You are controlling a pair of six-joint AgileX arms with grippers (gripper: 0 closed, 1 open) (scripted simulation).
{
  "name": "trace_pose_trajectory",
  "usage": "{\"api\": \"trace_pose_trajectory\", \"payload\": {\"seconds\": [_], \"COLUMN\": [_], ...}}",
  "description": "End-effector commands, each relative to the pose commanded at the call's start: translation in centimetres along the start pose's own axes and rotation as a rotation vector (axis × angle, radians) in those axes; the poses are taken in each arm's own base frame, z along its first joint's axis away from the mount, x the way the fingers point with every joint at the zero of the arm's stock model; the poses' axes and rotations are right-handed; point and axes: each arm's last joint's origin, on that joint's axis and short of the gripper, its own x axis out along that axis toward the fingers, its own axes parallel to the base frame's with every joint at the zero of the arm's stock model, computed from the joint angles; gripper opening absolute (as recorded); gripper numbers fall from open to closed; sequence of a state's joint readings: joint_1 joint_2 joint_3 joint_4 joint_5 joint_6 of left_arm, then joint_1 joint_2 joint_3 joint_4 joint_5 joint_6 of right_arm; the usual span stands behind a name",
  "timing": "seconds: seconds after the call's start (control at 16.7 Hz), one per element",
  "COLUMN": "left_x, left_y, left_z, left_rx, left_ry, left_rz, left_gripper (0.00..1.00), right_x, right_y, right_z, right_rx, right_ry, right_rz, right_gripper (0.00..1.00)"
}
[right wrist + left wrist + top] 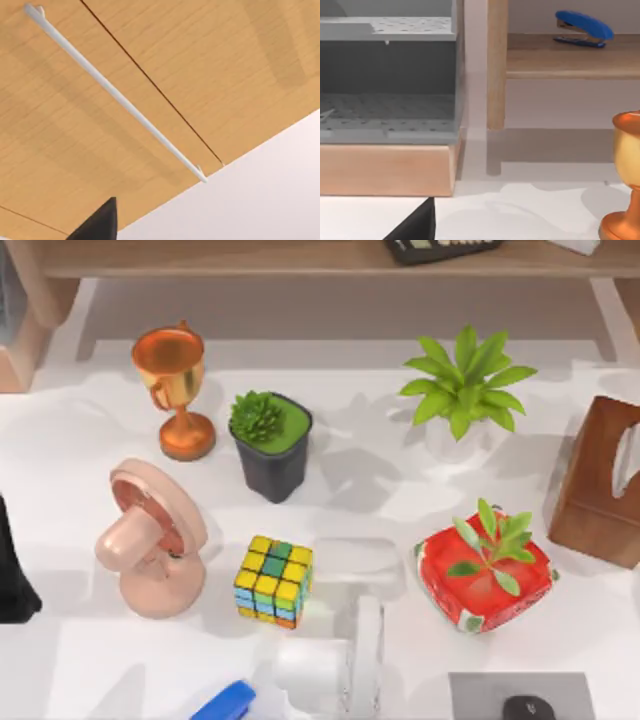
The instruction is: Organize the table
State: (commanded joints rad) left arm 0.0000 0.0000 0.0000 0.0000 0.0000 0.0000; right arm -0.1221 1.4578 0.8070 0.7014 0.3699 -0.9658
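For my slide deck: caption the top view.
White table cluttered with trophy, pink fan, puzzle cube and three potted plants.

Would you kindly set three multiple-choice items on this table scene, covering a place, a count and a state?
1. What stands directly to the top view's left of the puzzle cube?
A. pink desk fan
B. wooden tissue box
C. red pot

2. How many potted plants stand on the table?
A. one
B. three
C. five

3. How is the copper trophy standing?
A. on its side
B. upside down
C. upright

Answers: 1 A, the pink desk fan is beside the cube; 2 B, dark pot, white pot, red pot; 3 C, cup above base.
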Motion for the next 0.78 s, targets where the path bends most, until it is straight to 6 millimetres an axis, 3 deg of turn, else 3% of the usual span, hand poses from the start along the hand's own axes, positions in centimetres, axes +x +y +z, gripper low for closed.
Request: {"api": "trace_pose_trajectory", "payload": {"seconds": [0.18, 0.36, 0.54, 0.78], "left_x": [0.0, 0.0, 0.0, 0.0], "left_y": [0.0, 0.0, 0.0, 0.0], "left_z": [0.0, 0.0, 0.0, 0.0], "left_rx": [0.0, 0.0, 0.0, 0.0], "left_ry": [0.0, 0.0, 0.0, 0.0], "left_rz": [0.0, 0.0, 0.0, 0.0], "left_gripper": [1.0, 1.0, 1.0, 1.0], "right_x": [-7.6, -14.4, -18.9, -21.3], "right_y": [-3.7, -4.5, -2.6, 1.8], "right_z": [0.1, -1.9, -4.8, -8.4], "right_rx": [0.234, 0.467, 0.677, 0.874], "right_ry": [-0.114, -0.211, -0.263, -0.235], "right_rz": [0.021, 0.078, 0.183, 0.363], "right_gripper": [1.0, 1.0, 1.0, 1.0]}}
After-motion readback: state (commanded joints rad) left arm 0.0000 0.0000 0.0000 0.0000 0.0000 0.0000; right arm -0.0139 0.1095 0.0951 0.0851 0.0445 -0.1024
